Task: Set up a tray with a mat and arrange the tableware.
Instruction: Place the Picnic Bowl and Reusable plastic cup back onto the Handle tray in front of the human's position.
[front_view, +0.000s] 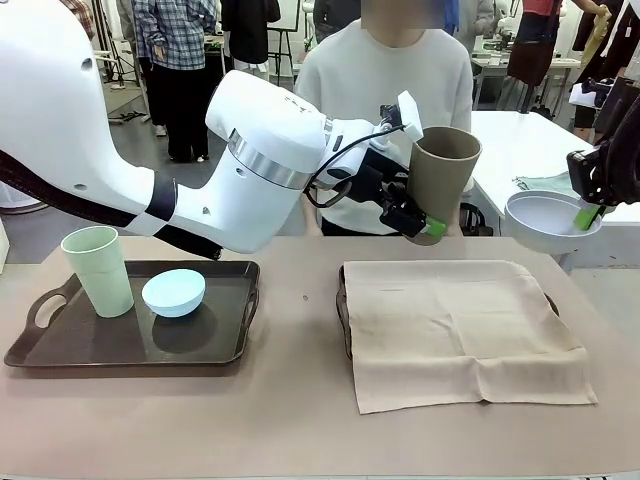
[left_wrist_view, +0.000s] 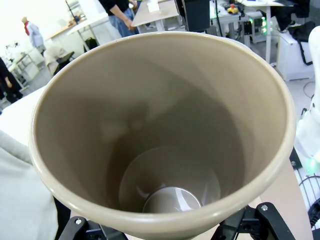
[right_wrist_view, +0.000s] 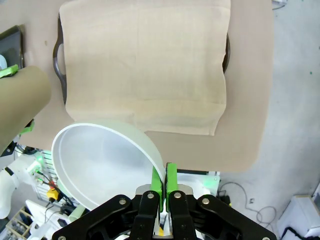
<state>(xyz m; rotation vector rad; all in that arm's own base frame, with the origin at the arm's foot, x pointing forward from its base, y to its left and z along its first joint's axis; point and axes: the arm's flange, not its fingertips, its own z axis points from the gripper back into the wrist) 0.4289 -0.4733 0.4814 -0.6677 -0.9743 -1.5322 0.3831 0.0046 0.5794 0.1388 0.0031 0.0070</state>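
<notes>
Left gripper (front_view: 418, 222) clasps the taupe tumbler (front_view: 443, 178), right gripper (front_view: 588, 216) pinches the greyish-white bowl (front_view: 548, 220); both hover, awaiting lowering onto the mat-covered tray (front_view: 342, 312).

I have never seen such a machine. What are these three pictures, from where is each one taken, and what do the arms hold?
You see two white robot arms at a table, with a person sitting at the far side. The front picture is taken from between the arms. The other two come from small cameras on each wrist, looking along the fingers.

The left gripper holds a taupe-brown tumbler in the air; its wrist camera looks straight down into that cup. The right gripper is shut on the rim of a greyish-white bowl, also lifted.

On the table, a dark tray carries a pale green tumbler and a light blue bowl. A second tray lies under a beige mat.
</notes>
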